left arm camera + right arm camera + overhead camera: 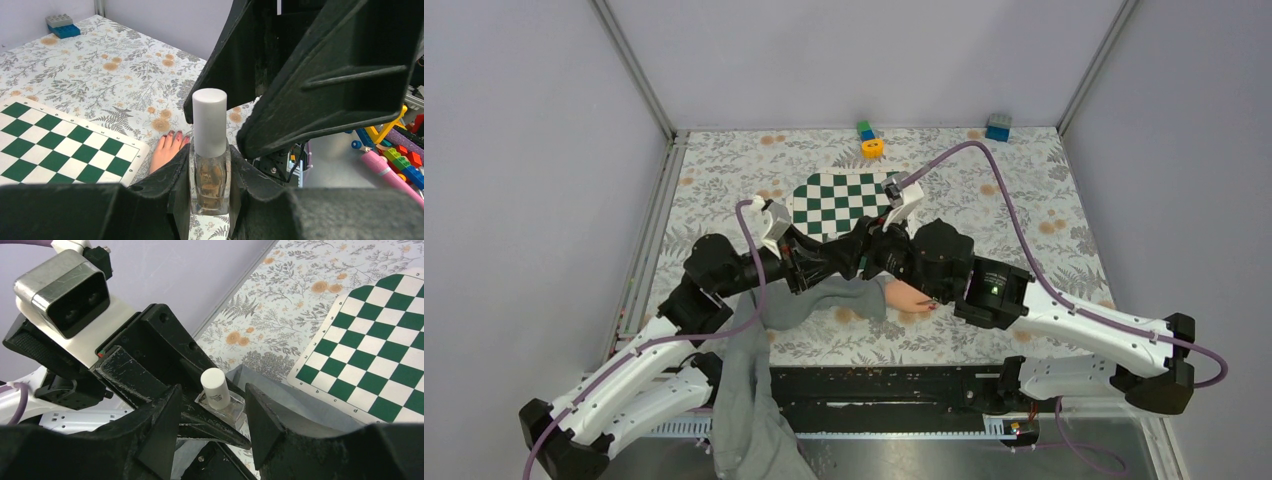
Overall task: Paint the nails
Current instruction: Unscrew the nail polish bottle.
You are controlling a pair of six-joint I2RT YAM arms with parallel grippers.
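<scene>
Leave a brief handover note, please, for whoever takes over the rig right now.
Left pincer: shut on the polish bottle, held upright, white cap on.
Right pincer: open, fingers either side of the cap, not gripping.
The hand lies on the table beside the checkerboard; its nails look dark red.
Done: bottle picked up. Left: take off the cap, paint the nails.

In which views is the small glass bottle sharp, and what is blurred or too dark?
Left wrist view: the bottle is sharp; the left gripper's fingers below are a dark blur. Right wrist view: the bottle is sharp; the right gripper's fingers are soft and almost black. Top external view: even light, faint shadows, no glare.
</scene>
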